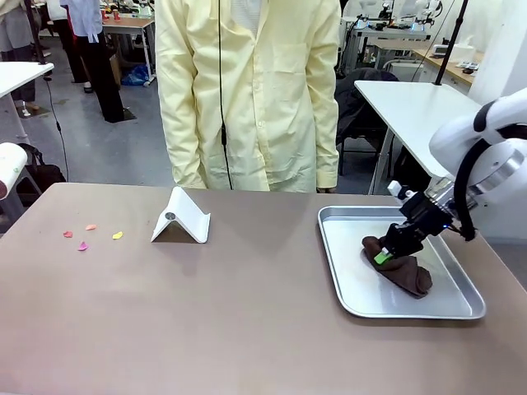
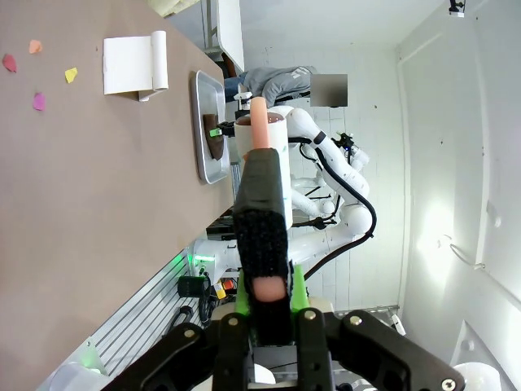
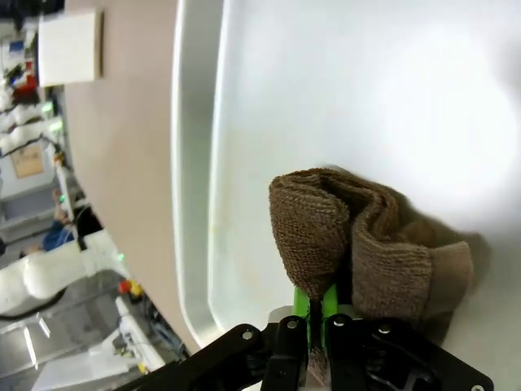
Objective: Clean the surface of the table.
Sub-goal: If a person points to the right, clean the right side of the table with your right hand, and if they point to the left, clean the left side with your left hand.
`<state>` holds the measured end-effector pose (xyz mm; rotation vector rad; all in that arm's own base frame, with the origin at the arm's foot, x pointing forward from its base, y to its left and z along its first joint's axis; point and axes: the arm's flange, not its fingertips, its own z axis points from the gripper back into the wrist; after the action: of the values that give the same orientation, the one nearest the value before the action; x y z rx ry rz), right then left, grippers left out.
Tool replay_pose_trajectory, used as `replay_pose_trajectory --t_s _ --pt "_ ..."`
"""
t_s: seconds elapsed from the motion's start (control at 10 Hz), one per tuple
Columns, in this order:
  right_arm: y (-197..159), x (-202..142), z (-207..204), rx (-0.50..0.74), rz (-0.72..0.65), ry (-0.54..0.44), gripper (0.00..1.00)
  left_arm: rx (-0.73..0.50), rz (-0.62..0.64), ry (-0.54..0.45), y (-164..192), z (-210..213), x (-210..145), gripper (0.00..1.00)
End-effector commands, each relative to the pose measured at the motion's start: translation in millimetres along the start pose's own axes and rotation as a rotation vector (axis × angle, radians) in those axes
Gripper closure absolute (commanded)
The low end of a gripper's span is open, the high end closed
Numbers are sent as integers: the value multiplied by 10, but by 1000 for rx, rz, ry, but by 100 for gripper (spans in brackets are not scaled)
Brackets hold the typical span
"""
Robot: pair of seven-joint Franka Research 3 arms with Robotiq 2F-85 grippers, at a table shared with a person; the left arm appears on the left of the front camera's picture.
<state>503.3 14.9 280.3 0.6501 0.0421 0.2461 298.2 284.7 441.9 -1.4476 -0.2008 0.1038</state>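
On the right part of the tabletop point(image 1: 247, 329), my right jaws are down in the silver tray point(image 1: 358, 284), clenched on a fold of the brown cloth point(image 1: 409, 273). The right wrist view shows the green pads point(image 3: 303, 303) pinching the cloth's near edge, and the rest of it lies bunched on the tray floor. The tray's floor lies between these jaws and the tabletop, so they do not touch the brown surface.

My left jaws are clenched on a black stick point(image 2: 262, 220) with a pink tip, which points away from my wrist. They are clear of the tabletop. In the left wrist view the brown surface runs along the picture's left side, apart from the stick.

On the tabletop's left part lie four small paper scraps point(image 1: 82, 246), pink, orange and yellow, close together. A white folded stand point(image 1: 183, 219) sits between them and the tray. A person in a yellow coat point(image 1: 247, 90) stands at the far edge.
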Motion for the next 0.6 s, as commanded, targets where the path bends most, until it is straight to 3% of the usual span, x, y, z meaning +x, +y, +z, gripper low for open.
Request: replay_pose_trajectory --t_s 0.0,0.2,0.4,0.5 --pt "-132 -64 77 -49 -114 -151 94 3 9 -2 -49 -6 -24 100" --pt "-195 -37 195 33 -181 -240 94 3 9 -2 -49 -6 -24 100" --pt "-187 -82 381 255 -169 -307 94 3 9 -2 -49 -6 -24 100" --pt "-200 -111 499 435 -173 -349 94 3 9 -2 -49 -6 -24 100"
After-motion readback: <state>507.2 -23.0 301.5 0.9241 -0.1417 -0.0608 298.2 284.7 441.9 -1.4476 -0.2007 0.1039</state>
